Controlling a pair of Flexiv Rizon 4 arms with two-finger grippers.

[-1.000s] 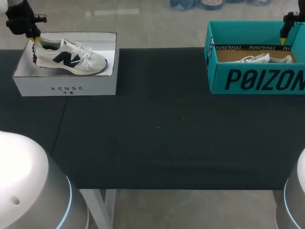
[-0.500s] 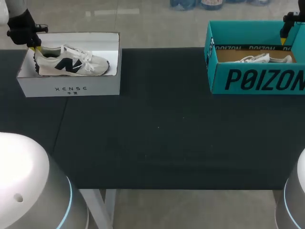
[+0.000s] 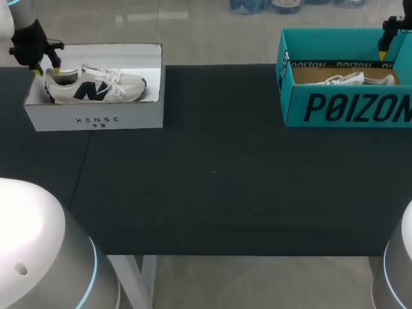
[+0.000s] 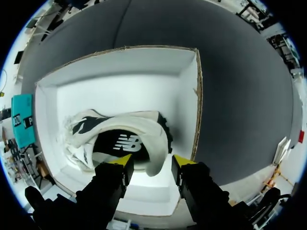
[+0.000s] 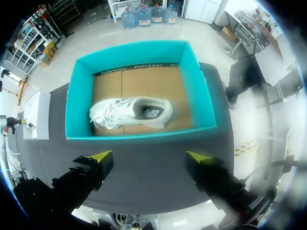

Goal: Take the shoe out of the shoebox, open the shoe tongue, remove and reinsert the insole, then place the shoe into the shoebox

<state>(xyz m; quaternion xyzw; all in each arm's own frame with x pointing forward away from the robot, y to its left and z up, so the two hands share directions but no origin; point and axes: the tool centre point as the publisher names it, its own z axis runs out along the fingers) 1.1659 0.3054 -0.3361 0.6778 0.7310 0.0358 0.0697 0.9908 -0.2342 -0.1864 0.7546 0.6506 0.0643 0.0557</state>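
A cream shoe with a dark side logo lies flat in the white shoebox at the table's back left, toe to the right. My left gripper hangs over its heel, open. In the left wrist view the shoe shows its dark insole, and the heel collar stands between the parted fingers of the left gripper, ungripped, inside the shoebox. My right gripper hovers wide open above the teal shoebox, which holds a white shoe. The right gripper holds nothing.
Dark cloth covers the table between the two boxes. The teal box has a cardboard floor under the white shoe. Both boxes stand near the table's far edge.
My left gripper lowered the cream shoe's raised heel into the white box, then opened and let go. The white box shifted slightly right. The right arm stayed still.
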